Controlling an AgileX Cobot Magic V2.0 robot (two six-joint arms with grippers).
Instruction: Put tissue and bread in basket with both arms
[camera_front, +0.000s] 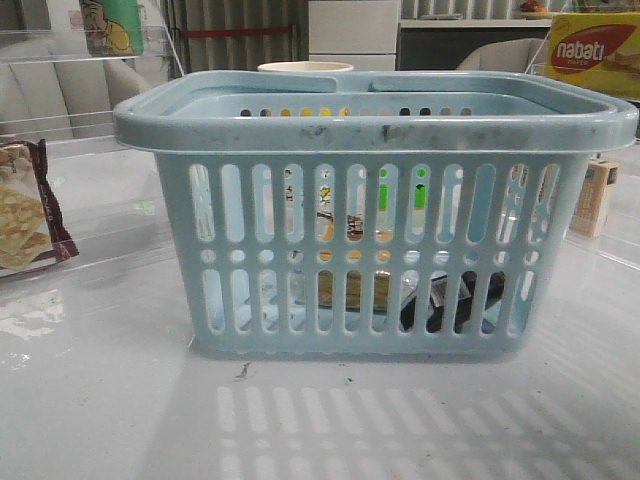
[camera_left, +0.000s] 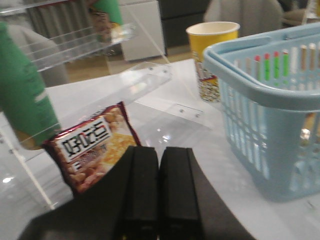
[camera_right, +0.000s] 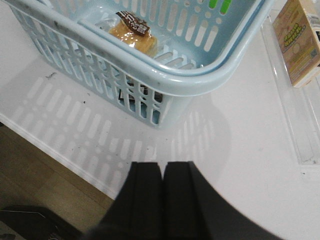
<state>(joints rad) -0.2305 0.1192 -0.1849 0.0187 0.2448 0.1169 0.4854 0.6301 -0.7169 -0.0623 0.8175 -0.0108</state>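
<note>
Already your bread (camera_right: 131, 34) lies inside the basket (camera_right: 170, 80) with a dark flat thing, likely the tissue (camera_front: 455, 305), low behind its front slots, and your left gripper (camera_left: 160, 187) and right gripper (camera_right: 162, 192), both pressed closed and empty, sit outside its walls.

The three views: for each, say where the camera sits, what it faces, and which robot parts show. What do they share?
Front view: low over the table, facing the basket; no arms visible.
Left wrist view: above the shut left gripper, facing a snack packet and cup.
Right wrist view: above the shut right gripper, looking down at the bread.
Shared: the basket.
</note>
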